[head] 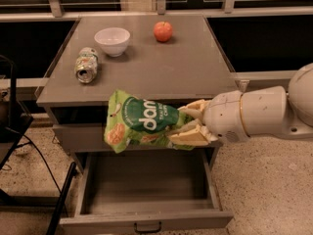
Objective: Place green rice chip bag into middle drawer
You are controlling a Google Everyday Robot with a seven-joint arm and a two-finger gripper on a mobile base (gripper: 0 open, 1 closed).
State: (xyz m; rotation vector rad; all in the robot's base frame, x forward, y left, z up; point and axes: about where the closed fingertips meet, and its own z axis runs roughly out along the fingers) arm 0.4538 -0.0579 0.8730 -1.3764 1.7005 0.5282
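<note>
Just above the open middle drawer [146, 187], the gripper [184, 127] clamps the green rice chip bag [139, 122] by one end; released crooked, it could snag the drawer wall.

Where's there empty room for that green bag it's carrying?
The open middle drawer is bare from wall to wall, just below the green rice chip bag clamped in the gripper. The cabinet top is free at its front right; the bowl, soda can and red fruit crowd its back and left.
</note>
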